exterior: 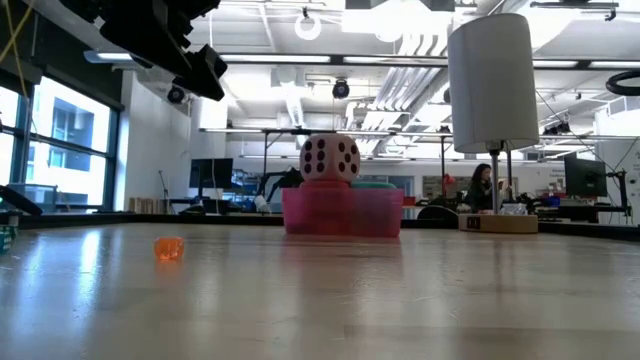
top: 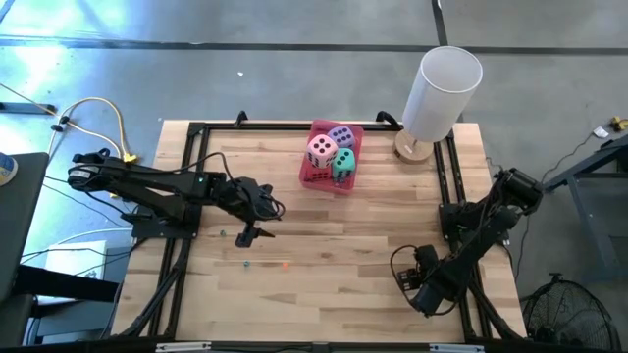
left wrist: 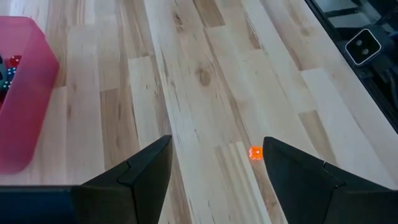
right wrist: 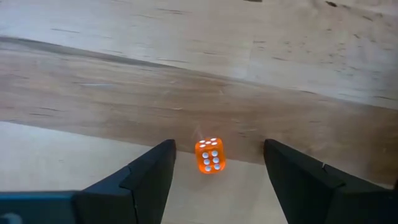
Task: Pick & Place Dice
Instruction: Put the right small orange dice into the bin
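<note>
Between the right gripper's (right wrist: 214, 171) parted, empty fingers lies a small orange die (right wrist: 209, 155); left gripper (left wrist: 214, 171) hovers wide, empty; pink die (top: 321, 150), purple die (top: 341, 135), teal die (top: 343, 163) sit in the pink tray (top: 316, 177)

No text, label or number can be read anywhere.

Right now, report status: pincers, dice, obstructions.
Left pincer open, empty. Right pincer open, empty. Pink cube, purple cube, teal cube, soft, pipped, in pink translucent tray. Tiny orange die loose ahead of left pincer.
</note>
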Available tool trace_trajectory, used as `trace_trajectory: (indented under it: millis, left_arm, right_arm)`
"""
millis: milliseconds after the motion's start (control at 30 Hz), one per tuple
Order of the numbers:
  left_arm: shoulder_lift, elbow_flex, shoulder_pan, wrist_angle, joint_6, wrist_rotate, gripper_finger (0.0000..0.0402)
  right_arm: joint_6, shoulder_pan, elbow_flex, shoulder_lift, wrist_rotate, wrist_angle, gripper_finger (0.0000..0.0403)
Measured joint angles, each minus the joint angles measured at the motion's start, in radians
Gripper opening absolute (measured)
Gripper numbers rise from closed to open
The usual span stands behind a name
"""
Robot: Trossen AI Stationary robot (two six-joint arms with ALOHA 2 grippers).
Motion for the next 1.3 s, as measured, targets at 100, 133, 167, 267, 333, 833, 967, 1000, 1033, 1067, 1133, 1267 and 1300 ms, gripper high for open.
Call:
trace_trajectory:
  millis: [100,133,167,267,333,833,967,1000,1033,1067,1133,1267,1300]
  left_arm:
    - [0.0,0.0,0.0,0.0,0.0,0.0,0.0243]
    - [0.0,0.0,0.0,0.0,-0.006,0.0,0.0243]
    - [0.0,0.0,0.0,0.0,-0.012,0.0,0.0243]
    - [0.0,-0.001,0.0,0.0,-0.017,0.0,0.0243]
    - [0.0,-0.002,-0.003,0.0,-0.023,0.0,0.0243]
    - [0.0,-0.045,-0.045,0.037,-0.016,0.0,0.0243]
    - [0.0,-0.077,-0.045,0.093,-0.018,-0.001,0.0243]
    - [0.0,-0.087,-0.045,0.108,-0.018,-0.001,0.0243]
    - [0.0,-0.095,-0.045,0.12,-0.019,0.0,0.0243]
    - [0.0,-0.101,-0.045,0.127,-0.021,0.0,0.0243]
    - [0.001,-0.107,-0.046,0.132,-0.035,0.005,0.0243]
    - [0.001,-0.114,-0.046,0.136,-0.049,0.055,0.0243]
    - [0.001,-0.114,-0.046,0.138,-0.049,0.074,0.0243]
  right_arm:
    - [-0.004,-0.001,0.0,0.0,-0.01,0.0,0.0233]
    - [-0.01,-0.001,0.0,0.001,-0.009,0.001,0.0226]
    - [-0.017,-0.001,0.0,0.001,-0.005,0.002,0.0218]
    - [-0.023,-0.001,0.0,0.001,0.004,0.002,0.0185]
    - [-0.023,-0.002,0.0,0.001,0.004,0.002,0.0161]
    - [-0.22,-0.003,-0.004,0.005,0.174,0.089,0.0037]
    - [-0.385,-0.049,-0.006,0.009,0.423,0.199,0.0037]
    - [-0.461,-0.067,-0.006,0.009,0.469,0.237,0.0037]
    - [-0.547,-0.09,-0.006,0.008,0.497,0.279,0.0037]
    - [-0.632,-0.117,-0.006,0.006,0.5,0.321,0.0037]
    - [-0.814,-0.185,-0.004,0.002,0.481,0.409,0.0037]
    - [-1.189,-0.338,-0.004,0.0,0.46,0.592,0.0037]
    - [-1.279,-0.374,-0.004,0.0,0.454,0.645,0.0037]
